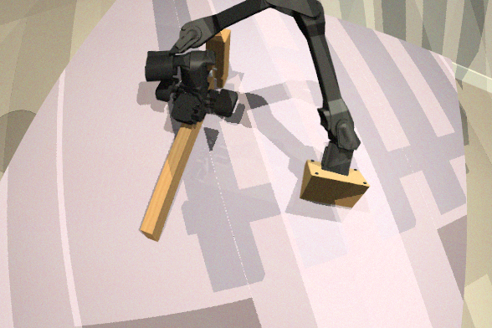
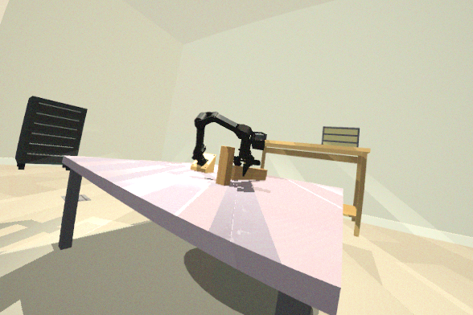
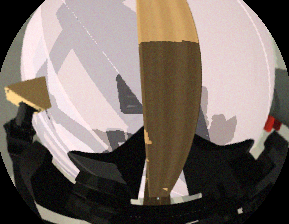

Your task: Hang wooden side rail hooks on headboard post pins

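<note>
The wooden side rail (image 1: 171,176) (image 2: 259,174) (image 3: 170,95) runs from the gripper toward the front left in the top view, its far end low at the table. The headboard post (image 1: 225,52) (image 2: 225,165) stands upright behind the gripper. My gripper (image 2: 245,169) (image 3: 160,127) is shut on the rail near its post end, with one finger on each side. A little bright metal (image 1: 212,71) shows between the gripper and the post. The hooks' seating on the pins is hidden by the gripper, and the slot and pins cannot be made out.
The arm's wooden base block (image 1: 335,186) (image 2: 204,164) stands to the right in the top view, with the arm arching from it over the table (image 1: 113,276) (image 2: 306,237). A wooden side table (image 2: 314,146) and a black cabinet (image 2: 52,130) stand beyond the table.
</note>
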